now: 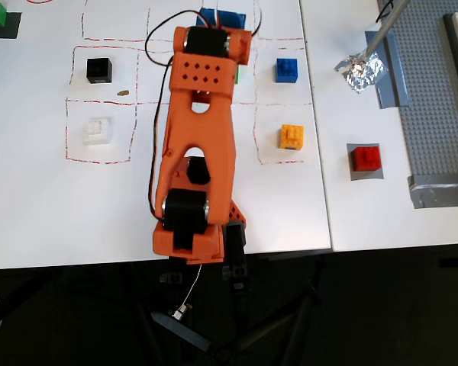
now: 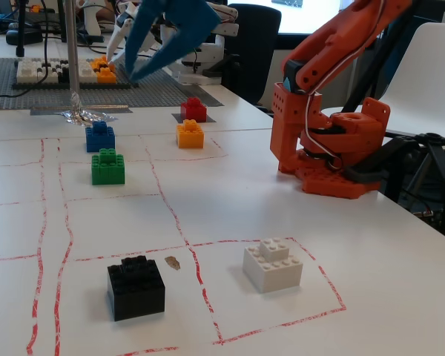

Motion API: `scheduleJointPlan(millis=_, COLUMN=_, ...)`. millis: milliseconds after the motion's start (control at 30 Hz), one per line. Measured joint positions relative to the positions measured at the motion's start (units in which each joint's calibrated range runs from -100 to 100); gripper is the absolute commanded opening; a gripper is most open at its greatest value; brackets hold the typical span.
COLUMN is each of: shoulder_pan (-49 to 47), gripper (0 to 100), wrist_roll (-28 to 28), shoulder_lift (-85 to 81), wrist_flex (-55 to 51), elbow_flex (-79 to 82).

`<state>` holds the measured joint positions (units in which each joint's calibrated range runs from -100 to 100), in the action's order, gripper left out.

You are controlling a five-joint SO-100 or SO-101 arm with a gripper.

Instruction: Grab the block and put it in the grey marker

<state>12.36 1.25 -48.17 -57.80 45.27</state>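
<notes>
The red block sits on the grey marker at the right of the overhead view. In the fixed view the red block stands far back on the marker, behind the orange-yellow block. My orange arm is stretched out over the table's middle. My blue gripper hangs high above the far table, well away from the red block. Its fingertips are together and it holds nothing. In the overhead view the gripper is mostly hidden by the arm.
A blue block, an orange-yellow block, a black block and a white block sit in red-outlined squares. A green block stands near the arm. Crumpled foil and a grey baseplate lie at the right.
</notes>
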Motion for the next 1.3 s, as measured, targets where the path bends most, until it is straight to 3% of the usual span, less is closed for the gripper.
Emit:
scheduleJointPlan(millis=500, shoulder_pan=-3.39, gripper=0, wrist_roll=-1.03, shoulder_lift=-27.25, wrist_flex=12.22, elbow_flex=39.59)
scheduleJointPlan(millis=900, shoulder_pan=-5.48, gripper=0, wrist_roll=-1.12, shoulder_lift=-40.83, wrist_flex=12.54, elbow_flex=52.57)
scheduleJointPlan(millis=1300, shoulder_pan=-11.07, gripper=0, wrist_roll=-3.17, shoulder_lift=-46.5, wrist_flex=12.54, elbow_flex=53.65)
